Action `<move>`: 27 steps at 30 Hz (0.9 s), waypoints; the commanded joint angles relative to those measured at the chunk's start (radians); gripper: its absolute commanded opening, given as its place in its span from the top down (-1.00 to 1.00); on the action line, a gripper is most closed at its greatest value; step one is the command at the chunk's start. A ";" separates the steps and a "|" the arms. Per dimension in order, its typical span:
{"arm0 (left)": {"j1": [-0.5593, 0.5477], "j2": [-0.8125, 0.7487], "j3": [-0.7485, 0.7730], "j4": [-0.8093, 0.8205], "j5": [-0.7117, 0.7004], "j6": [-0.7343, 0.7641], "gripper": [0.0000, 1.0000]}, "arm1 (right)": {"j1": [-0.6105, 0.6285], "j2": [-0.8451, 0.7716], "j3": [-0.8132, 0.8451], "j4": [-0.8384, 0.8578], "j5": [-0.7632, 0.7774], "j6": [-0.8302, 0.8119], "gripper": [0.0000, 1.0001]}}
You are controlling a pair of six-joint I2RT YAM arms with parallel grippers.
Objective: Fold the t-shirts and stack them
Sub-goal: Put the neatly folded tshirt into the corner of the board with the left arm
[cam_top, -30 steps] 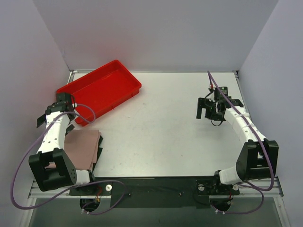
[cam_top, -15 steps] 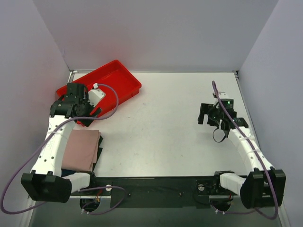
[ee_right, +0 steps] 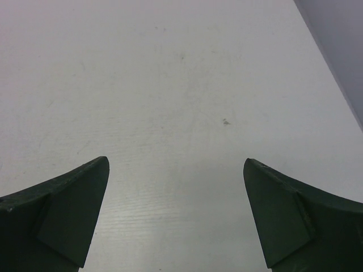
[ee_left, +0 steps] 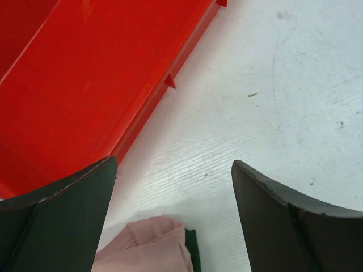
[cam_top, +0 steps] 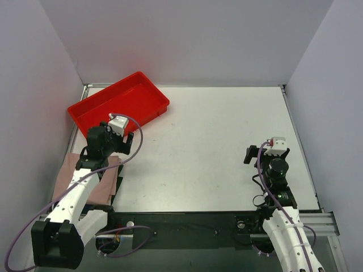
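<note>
One container on the table: a red tray, far-left, set at an angle to the table edges, long side running mostly left to right. Inside it only the smooth red floor and low walls show; left wrist view confirms plain red plastic along the near wall. Two shirts lie stacked at the near-left edge, outside the tray. Pink shirt on top, folded to a flat rectangle, surface smooth and dusty-pink; left arm crosses over part of it. Dark green shirt underneath, seen only as a thin dark strip along the pink one's right edge. In the left wrist view a corner of the pink cloth shows soft rounded folds, with the dark cloth peeking out just beside it. A band of white table separates stack from tray. Left gripper hangs over the far end of the stack, near the tray's near wall, jaws spread wide, nothing between them. Right gripper at near-right, well apart from the shirts, jaws likewise spread wide over bare table with a few small specks, holding nothing.
</note>
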 commanded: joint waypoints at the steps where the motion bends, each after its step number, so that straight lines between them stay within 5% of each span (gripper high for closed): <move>1: 0.001 -0.041 -0.126 0.417 0.076 -0.185 -0.86 | -0.007 -0.067 -0.084 0.099 0.100 0.036 -1.00; 10: 0.003 -0.039 -0.341 0.617 0.176 -0.130 -0.87 | -0.005 -0.084 -0.210 0.168 0.164 0.045 -1.00; 27: 0.009 -0.032 -0.375 0.579 0.115 -0.168 -0.88 | -0.005 -0.084 -0.211 0.171 0.170 0.042 -1.00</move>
